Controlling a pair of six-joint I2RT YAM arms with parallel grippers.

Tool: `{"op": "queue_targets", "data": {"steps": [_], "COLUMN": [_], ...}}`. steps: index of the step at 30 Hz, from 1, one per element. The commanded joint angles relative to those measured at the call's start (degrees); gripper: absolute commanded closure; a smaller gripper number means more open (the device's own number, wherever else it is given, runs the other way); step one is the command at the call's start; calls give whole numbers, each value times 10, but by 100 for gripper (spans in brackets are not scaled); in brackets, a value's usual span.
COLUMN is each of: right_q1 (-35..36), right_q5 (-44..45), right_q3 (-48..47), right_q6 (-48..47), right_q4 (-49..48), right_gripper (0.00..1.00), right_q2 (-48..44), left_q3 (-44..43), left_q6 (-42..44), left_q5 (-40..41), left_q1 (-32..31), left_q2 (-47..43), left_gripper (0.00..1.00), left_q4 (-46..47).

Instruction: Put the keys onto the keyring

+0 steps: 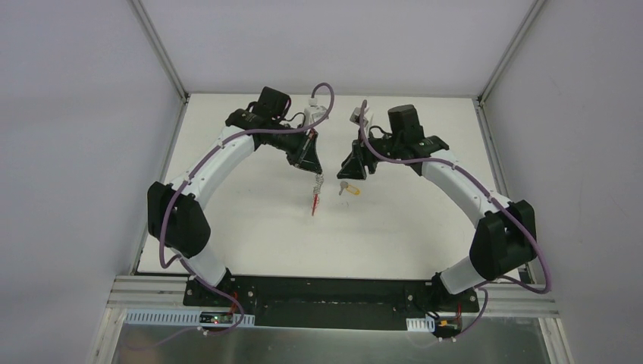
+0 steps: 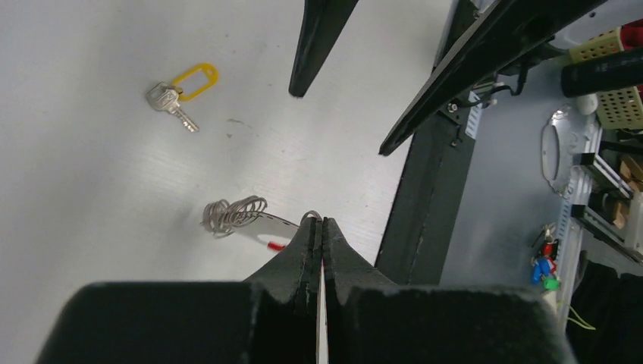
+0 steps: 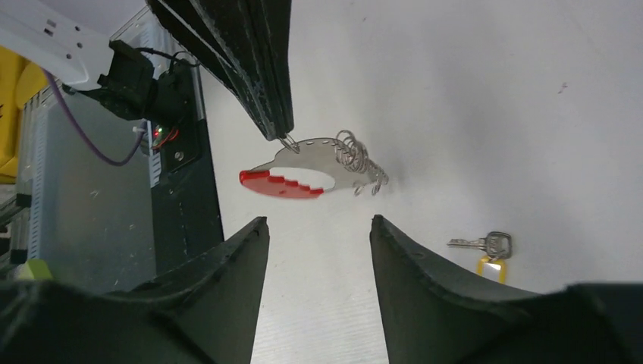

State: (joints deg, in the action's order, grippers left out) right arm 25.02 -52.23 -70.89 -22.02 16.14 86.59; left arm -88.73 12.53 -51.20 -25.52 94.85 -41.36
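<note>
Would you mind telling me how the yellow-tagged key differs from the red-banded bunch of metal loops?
The yellow-tagged key lies flat on the table, untouched; the red-banded bunch dangles from the shut jaws of the left gripper. The key is single with a yellow tag; the bunch carries several wire loops and a red edge. Both are grey metal.
</note>
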Motion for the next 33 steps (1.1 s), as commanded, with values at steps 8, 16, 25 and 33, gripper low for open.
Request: {"op": "queue_targets", "data": {"steps": [8, 16, 25, 33], "right_q1": [54, 39, -74, -159], "right_q5": [-73, 7, 55, 47], "right_q3": [-35, 7, 122, 170], "right_q6": [-34, -70, -86, -50], "right_q4": [43, 57, 75, 63], "right_gripper": [54, 56, 50, 49], "right_q2": [4, -46, -182, -244], "left_q3": [59, 45, 26, -2], "left_q6": [-192, -56, 67, 27], "left_q5": [-119, 17, 217, 287], "left_q1": [-1, 0, -50, -150], "left_q2": [-49, -53, 6, 96], "left_gripper": [100, 100, 63, 54], "left_q4": [167, 42, -76, -56]}}
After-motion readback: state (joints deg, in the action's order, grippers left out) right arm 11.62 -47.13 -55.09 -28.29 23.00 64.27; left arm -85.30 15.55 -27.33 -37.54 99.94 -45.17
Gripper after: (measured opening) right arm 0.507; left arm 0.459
